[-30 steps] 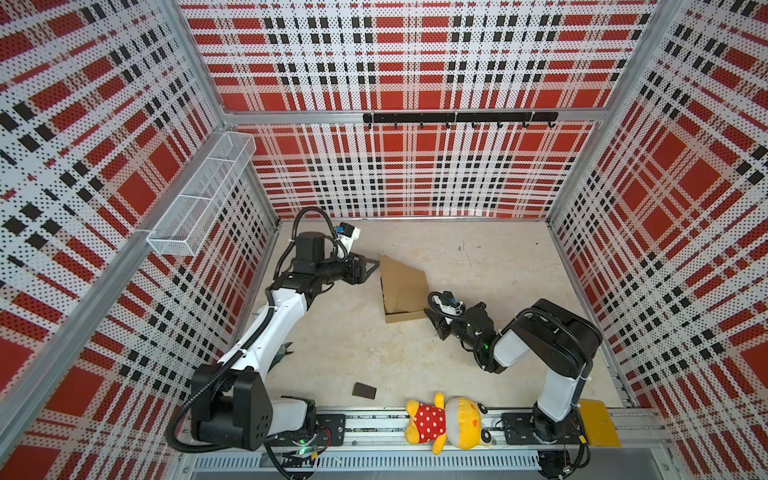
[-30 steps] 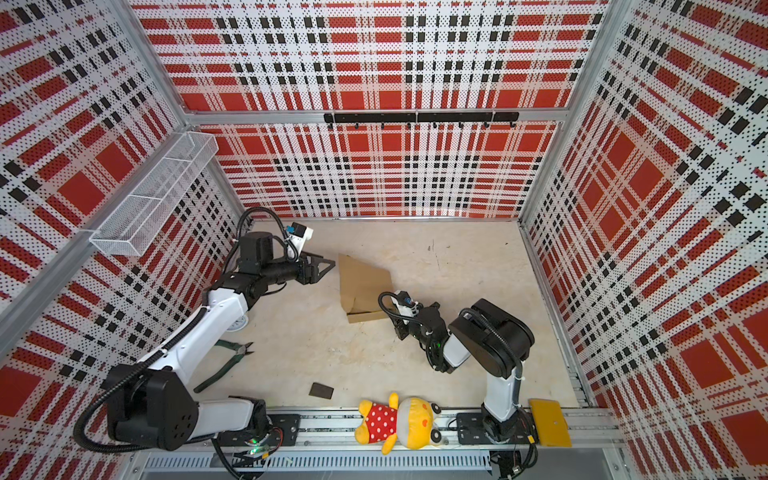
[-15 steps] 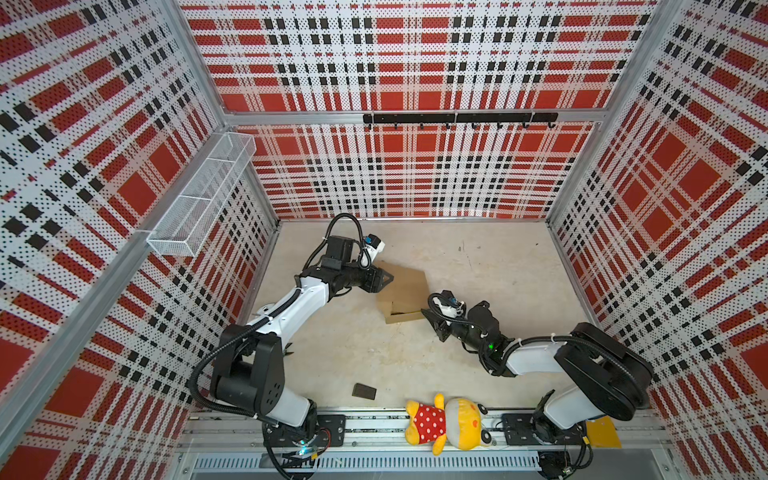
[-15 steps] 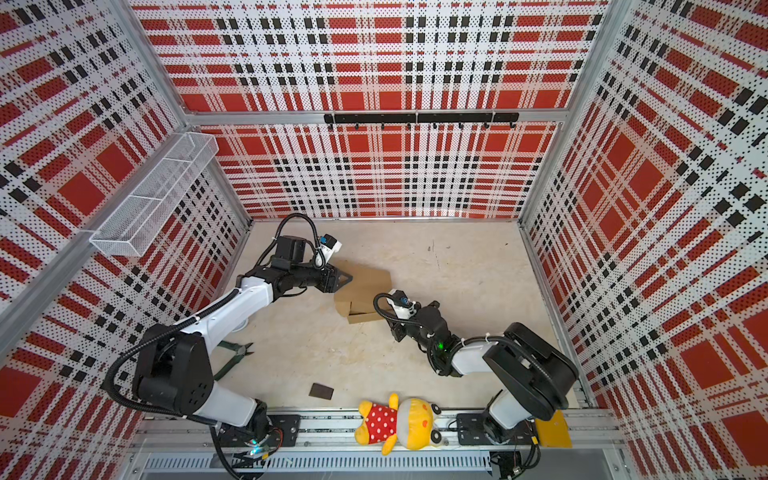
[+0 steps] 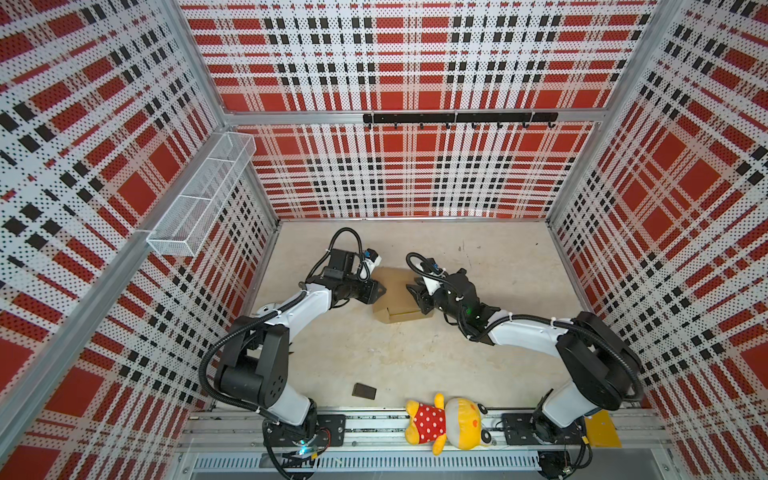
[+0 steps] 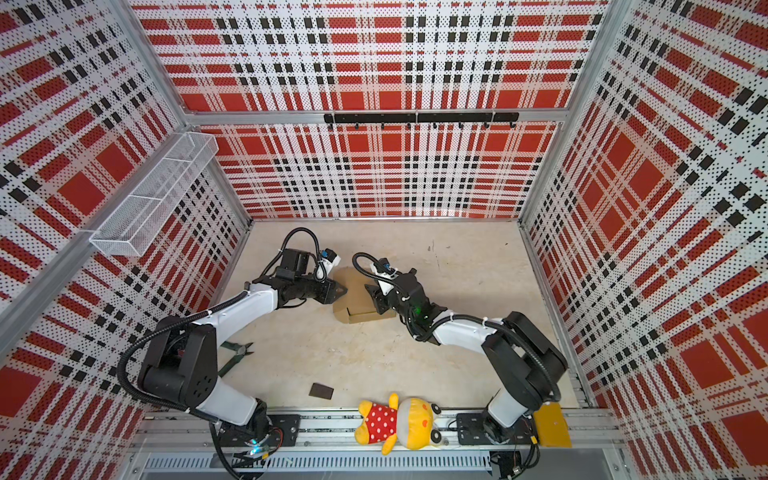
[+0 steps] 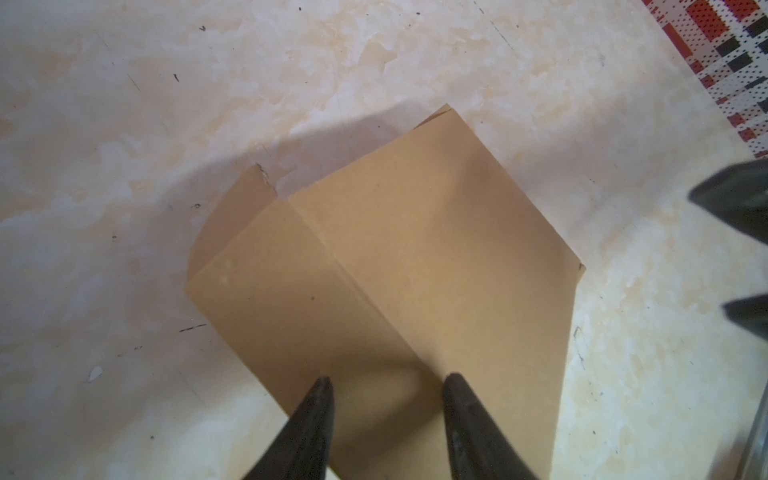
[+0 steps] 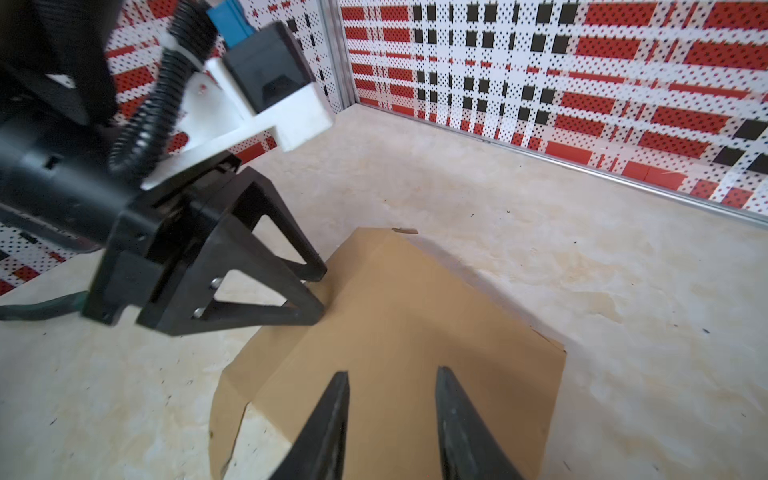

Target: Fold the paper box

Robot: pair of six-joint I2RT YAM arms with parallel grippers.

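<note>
The paper box (image 5: 395, 291) (image 6: 353, 286) is plain brown cardboard lying low on the floor, with a folded panel on top and a flap sticking out at its near left corner. My left gripper (image 5: 380, 291) (image 6: 343, 291) is at its left edge, open, with its tips over the cardboard (image 7: 415, 257). My right gripper (image 5: 413, 291) (image 6: 371, 294) comes in from the right, open above the top panel (image 8: 436, 324). In the right wrist view the left gripper (image 8: 318, 293) stands at the box's edge. Whether either gripper touches the cardboard I cannot tell.
A small dark brown block (image 5: 364, 390) lies near the front. A plush toy (image 5: 446, 424) rests on the front rail. Green pliers (image 6: 237, 353) lie by the left arm's base. A wire basket (image 5: 199, 199) hangs on the left wall, a hook rail (image 5: 457, 118) on the back wall.
The left gripper came down at the box's left edge and its jaws narrowed. The box's raised panel came down. The right gripper moved from the box's front right up over its right side.
</note>
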